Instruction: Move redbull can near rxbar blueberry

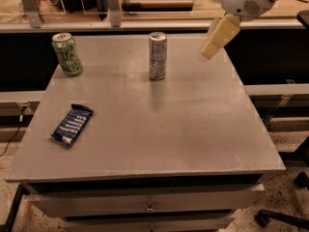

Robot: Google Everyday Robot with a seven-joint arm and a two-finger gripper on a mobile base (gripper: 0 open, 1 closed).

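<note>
Your tool hangs above the far right of the tabletop, apart from the silver can. If it is spread or pressed together, I cannot tell. The can stands upright at the far middle, well apart from the blue bar at the near left. It looks slim, smooth and easy to tip, so take it around mid-body.

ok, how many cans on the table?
2: the redbull can upright at back centre; the green can upright at the back left corner. None looks hidden. The hand hangs over the back right, touching neither.
</note>
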